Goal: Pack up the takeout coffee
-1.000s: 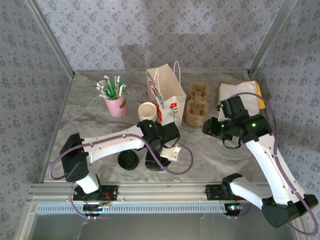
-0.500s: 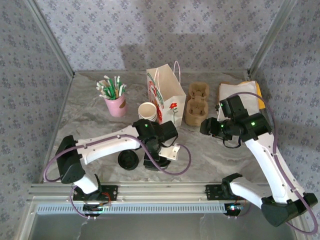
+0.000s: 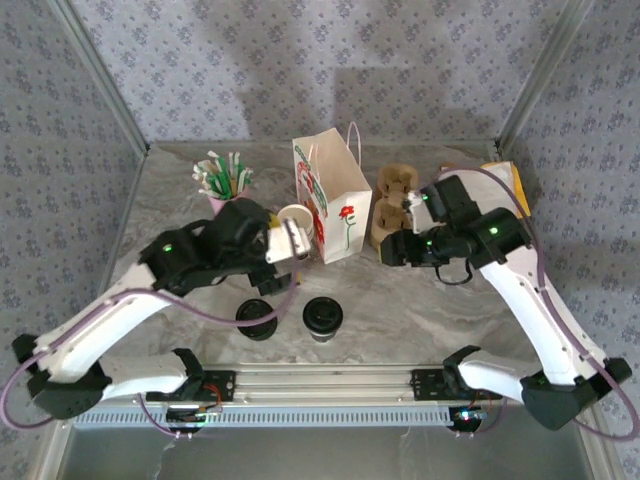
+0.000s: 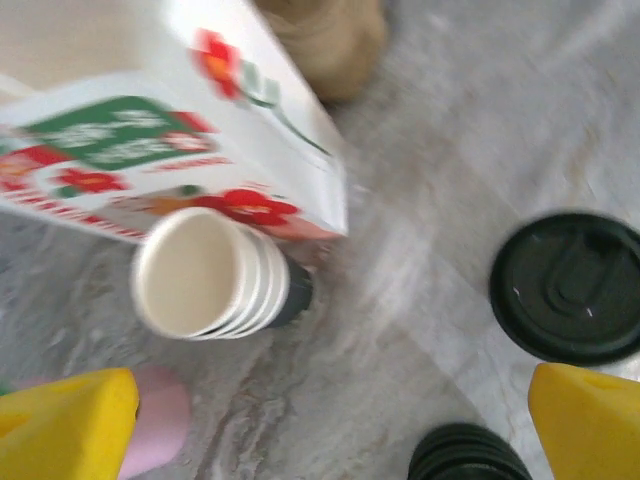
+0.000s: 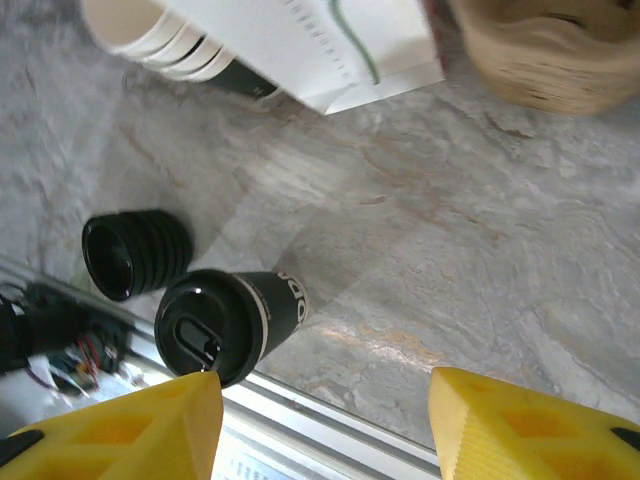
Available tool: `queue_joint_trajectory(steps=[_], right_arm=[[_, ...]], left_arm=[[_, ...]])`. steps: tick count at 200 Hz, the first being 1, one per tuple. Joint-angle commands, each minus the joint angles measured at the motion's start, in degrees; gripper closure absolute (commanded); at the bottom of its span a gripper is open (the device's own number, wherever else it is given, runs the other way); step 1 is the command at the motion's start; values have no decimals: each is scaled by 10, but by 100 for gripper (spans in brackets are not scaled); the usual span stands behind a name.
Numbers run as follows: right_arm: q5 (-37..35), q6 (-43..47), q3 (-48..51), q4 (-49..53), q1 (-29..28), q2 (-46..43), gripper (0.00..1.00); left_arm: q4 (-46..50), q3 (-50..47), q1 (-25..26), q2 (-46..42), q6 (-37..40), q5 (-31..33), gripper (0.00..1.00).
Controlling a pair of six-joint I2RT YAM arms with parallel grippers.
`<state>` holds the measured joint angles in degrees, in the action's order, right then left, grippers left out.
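You have one takeout coffee (image 3: 323,318) standing upright on the counter (image 3: 420,300), at 6 o'clock from the one paper bag (image 3: 335,195). One stack of black lids (image 3: 257,318) sits at its 9 o'clock. Both claws are spread and empty: the left claw (image 4: 325,422) over the one stack of lidless cups (image 4: 205,275), the right claw (image 5: 320,425) beside the one cup carrier (image 3: 395,205).

The coffee (image 3: 323,318) is a dark cup with white lettering on its side and a round black lid fitted. It stands upright on the surface (image 3: 420,300), just beside the lid stack (image 3: 257,320).
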<state>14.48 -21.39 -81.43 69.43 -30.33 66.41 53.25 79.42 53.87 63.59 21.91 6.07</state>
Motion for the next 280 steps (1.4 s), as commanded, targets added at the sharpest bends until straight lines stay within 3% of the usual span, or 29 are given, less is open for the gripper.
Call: queue_joint_trajectory(steps=[1,25,42,83,115,145,179,221,280], right_arm=[[-54,45,-40,41,-77,41,41],[-138,29,-61,61,-169,97,36],[-155,25,-63,54,-221,126,32],[-156,34,-75,37,-272,200,27],[-158,22,-117,47,-293,259,31],[-144,20,-132,43,-307,284,42],[-111,89,-116,29,-322,292,53],[-113,175,-120,44,-327,305,55],[-133,189,-117,51,-337,326,47]], left_arm=[[-5,24,-17,-5,-130,50,0],[43,37,-68,11,-281,22,0],[40,-4,-116,2,-372,-18,0],[-44,-154,-214,-98,-512,-65,0],[-33,-165,-259,-120,-522,-82,0],[-14,-154,-268,-114,-511,-82,0],[-13,-149,-270,-114,-507,-83,0],[-7,-134,-270,-99,-503,-92,0],[-8,-125,-270,-85,-496,-95,0]])
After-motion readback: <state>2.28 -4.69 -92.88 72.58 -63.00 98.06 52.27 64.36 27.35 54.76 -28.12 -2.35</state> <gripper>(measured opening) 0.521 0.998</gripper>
